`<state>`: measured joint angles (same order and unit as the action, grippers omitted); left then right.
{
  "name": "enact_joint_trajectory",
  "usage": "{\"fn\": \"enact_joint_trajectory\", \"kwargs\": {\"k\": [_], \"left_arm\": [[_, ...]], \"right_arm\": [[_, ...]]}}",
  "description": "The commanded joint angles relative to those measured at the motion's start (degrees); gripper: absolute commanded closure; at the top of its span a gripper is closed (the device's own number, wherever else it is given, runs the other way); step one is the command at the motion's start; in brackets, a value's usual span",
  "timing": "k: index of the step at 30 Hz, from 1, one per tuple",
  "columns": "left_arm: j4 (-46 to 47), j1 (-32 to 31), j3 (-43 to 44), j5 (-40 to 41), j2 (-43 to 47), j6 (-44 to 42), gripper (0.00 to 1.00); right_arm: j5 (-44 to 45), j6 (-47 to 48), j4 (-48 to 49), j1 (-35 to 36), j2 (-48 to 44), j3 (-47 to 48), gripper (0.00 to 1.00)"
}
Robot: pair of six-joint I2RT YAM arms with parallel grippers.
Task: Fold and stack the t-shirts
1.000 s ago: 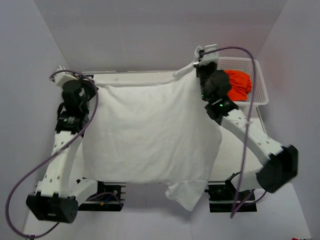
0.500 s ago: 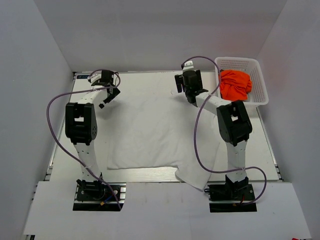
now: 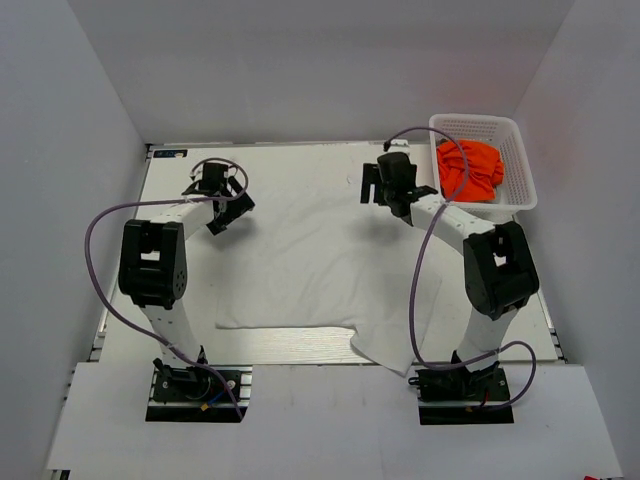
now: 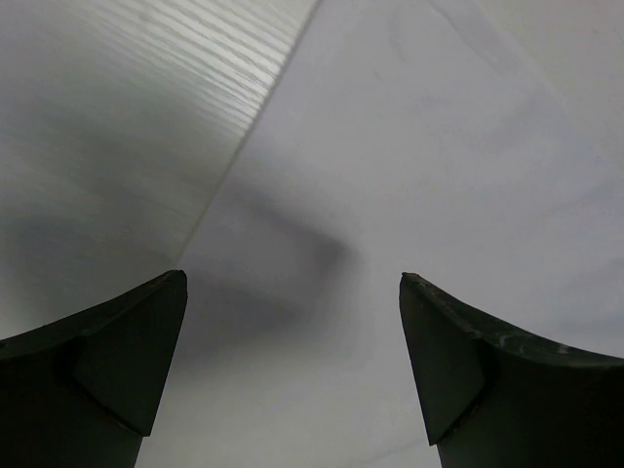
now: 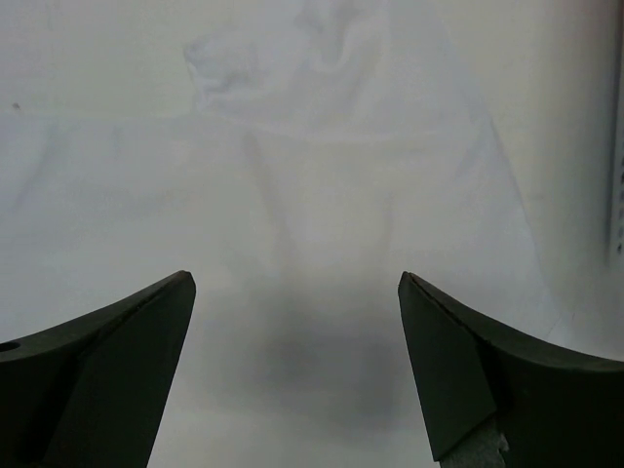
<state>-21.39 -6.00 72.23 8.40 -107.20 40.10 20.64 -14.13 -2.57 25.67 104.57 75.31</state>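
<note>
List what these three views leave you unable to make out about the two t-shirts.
- Top view: the orange t-shirt is bunched in the basket; its underside and full shape are hidden by its own folds.
- Top view: the right arm covers part of the white t-shirt.
- Wrist views: only close-ups of white cloth; the frame edges cut off the rest.

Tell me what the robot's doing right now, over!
Left pincer open, empty. Right pincer open, empty. White t-shirt spread on table; orange t-shirt in basket. Nothing blocking.
</note>
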Motion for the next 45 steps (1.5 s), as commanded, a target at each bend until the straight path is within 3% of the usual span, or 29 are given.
{"fn": "enact_joint_trajectory", "kwargs": {"k": [1,9,14,21,28,33,35,39,45], "left_arm": [[9.3,-1.1,-2.4,-10.6,3.0,-2.2,0.00],[4.3,-2.2,6.0,-9.9,-6.4,-3.4,0.00],[-0.4,-0.9,10.4,-4.1,-11.8,-2.0,0.00],[-9.8,0.2,24.5,6.4,-22.9,-2.0,0.00],[-19.5,2.8,40.6,7.7,-31.7,-0.1,0.00],[-20.1,2.8,44.1,8.2,-26.9,-2.2,0.00],[-20.1,2.8,41.0,8.2,-23.3,-2.7,0.00],[-17.2,2.8,27.8,9.3,-9.8,-3.3,0.00],[-15.4,1.6,-6.0,11.2,15.3,6.2,0.00]], "right_arm": [[-1.6,-7.8,-5.6,-0.5,-1.1,-4.5,0.10],[-3.8,-8.1,-4.6,-1.7,2.8,-6.5,0.10],[-6.3,-6.2,-3.8,-1.7,8.6,-3.2,0.10],[-10.5,-4.0,-4.3,-1.4,17.6,7.0,0.10],[-9.7,0.8,-4.8,-1.4,24.6,20.3,0.10],[-10.4,4.5,-4.1,-1.1,22.1,22.7,0.10],[-11.2,4.6,-3.3,-0.9,17.5,21.3,0.10],[-12.8,4.6,4.5,-0.3,6.9,6.3,0.10],[-15.3,0.0,12.7,0.5,-5.7,-11.8,0.10]]}}
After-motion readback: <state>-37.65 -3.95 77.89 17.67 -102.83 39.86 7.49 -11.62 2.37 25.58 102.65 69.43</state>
